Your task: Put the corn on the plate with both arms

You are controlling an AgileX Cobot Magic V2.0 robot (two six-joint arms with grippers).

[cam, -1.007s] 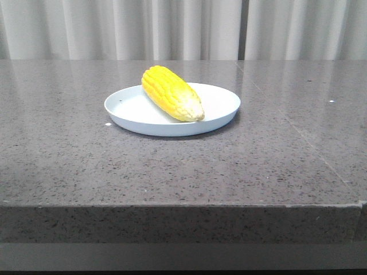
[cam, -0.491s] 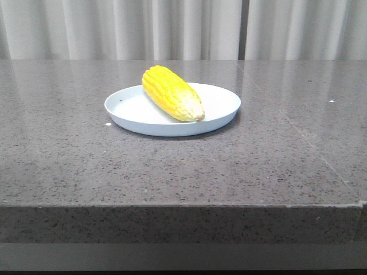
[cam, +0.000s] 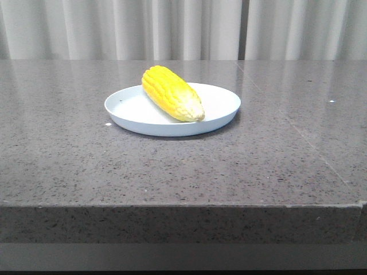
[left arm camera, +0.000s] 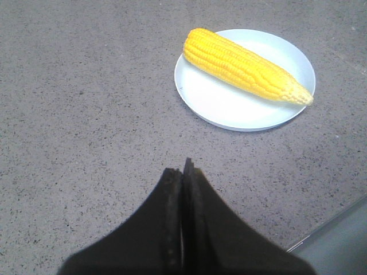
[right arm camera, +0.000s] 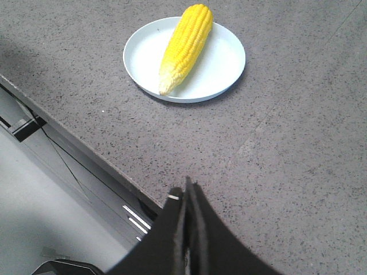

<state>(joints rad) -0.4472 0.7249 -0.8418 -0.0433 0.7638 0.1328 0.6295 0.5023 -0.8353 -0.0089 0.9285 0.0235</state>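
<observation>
The yellow corn (cam: pixel 171 93) lies on the pale blue-white plate (cam: pixel 221 109) in the middle of the table, its whitish tip toward the front right. Both show in the left wrist view, corn (left arm camera: pixel 243 66) on plate (left arm camera: pixel 218 106), and in the right wrist view, corn (right arm camera: pixel 186 46) on plate (right arm camera: pixel 226 63). My left gripper (left arm camera: pixel 183 169) is shut and empty, held back from the plate over bare table. My right gripper (right arm camera: pixel 186 189) is shut and empty, near the table's front edge, apart from the plate. Neither gripper shows in the front view.
The grey speckled stone table (cam: pixel 86 154) has a front edge (cam: pixel 183 206) close to the camera. White curtains (cam: pixel 172 28) hang behind it. In the right wrist view the table edge (right arm camera: pixel 74 146) and the floor below show beside my fingers.
</observation>
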